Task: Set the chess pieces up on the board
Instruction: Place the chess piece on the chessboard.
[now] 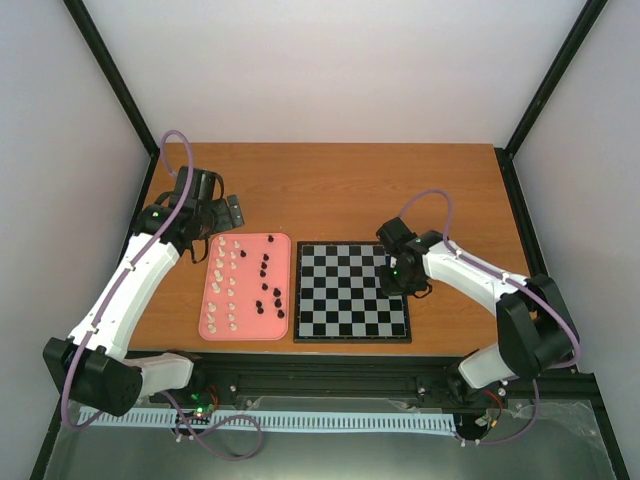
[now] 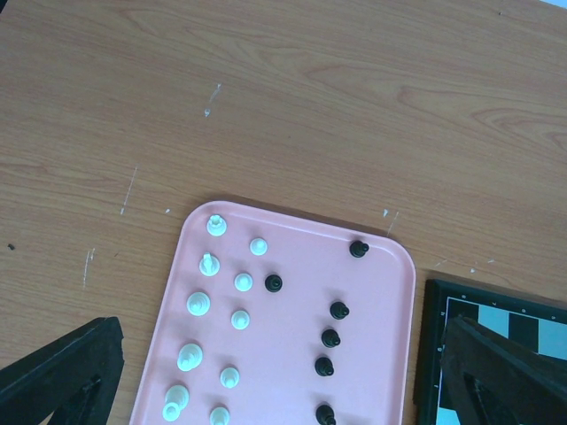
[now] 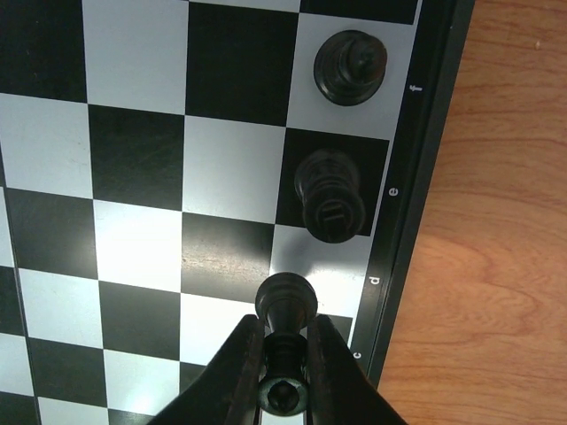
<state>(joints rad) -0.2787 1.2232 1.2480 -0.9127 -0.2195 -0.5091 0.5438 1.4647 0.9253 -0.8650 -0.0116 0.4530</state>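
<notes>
Chess pieces (image 2: 198,304) lie in the tray (image 1: 250,329), left of the board (image 1: 352,292).

The black-and-white checkered board (image 3: 133,221) is smooth and glossy, the small black chess pieces (image 3: 330,193) look like shiny plastic, the pink rounded tray (image 2: 292,354) smooth matt plastic, the brown table (image 2: 310,106) scuffed wood grain.

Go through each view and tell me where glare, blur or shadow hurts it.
Right wrist: a glare patch washes out squares on the board, while the black pieces stay sharp. Left wrist: even light, everything sharp, though the white pieces on the pink tray look slightly blown out. Top external: evenly lit, soft shadows, pieces too small to make out shapes.
</notes>
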